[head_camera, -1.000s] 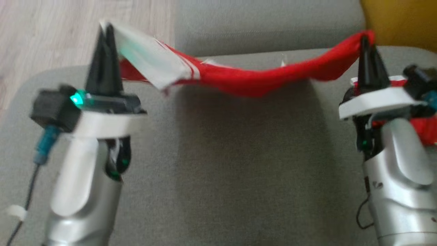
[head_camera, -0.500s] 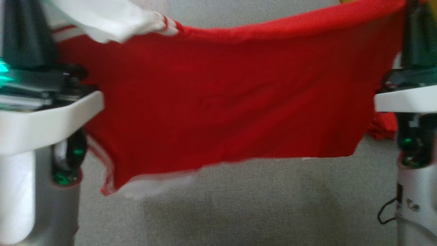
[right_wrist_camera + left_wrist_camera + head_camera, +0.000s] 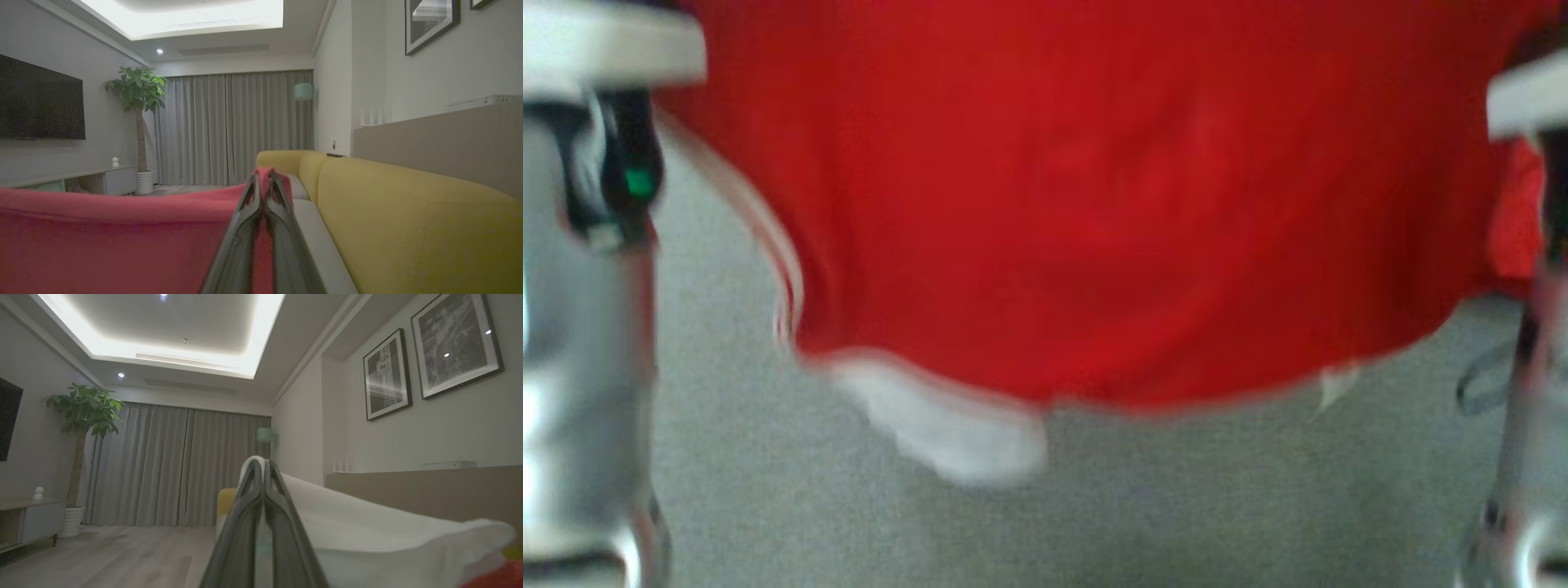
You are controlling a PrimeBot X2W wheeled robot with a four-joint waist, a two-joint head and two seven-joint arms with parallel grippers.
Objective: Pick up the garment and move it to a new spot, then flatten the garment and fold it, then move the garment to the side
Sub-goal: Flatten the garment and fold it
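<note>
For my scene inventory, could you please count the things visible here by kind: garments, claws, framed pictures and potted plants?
2 garments: one red with white trim, held up, and another red one lying at the right
2 claws: left claw and right claw, each shut on the held-up garment
2 framed pictures on the wall
1 potted plant
Total: 7

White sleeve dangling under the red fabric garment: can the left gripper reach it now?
Probably not: the left gripper is shut on the red fabric garment's white upper part, holding it aloft with the right gripper; releasing comes first.
</note>
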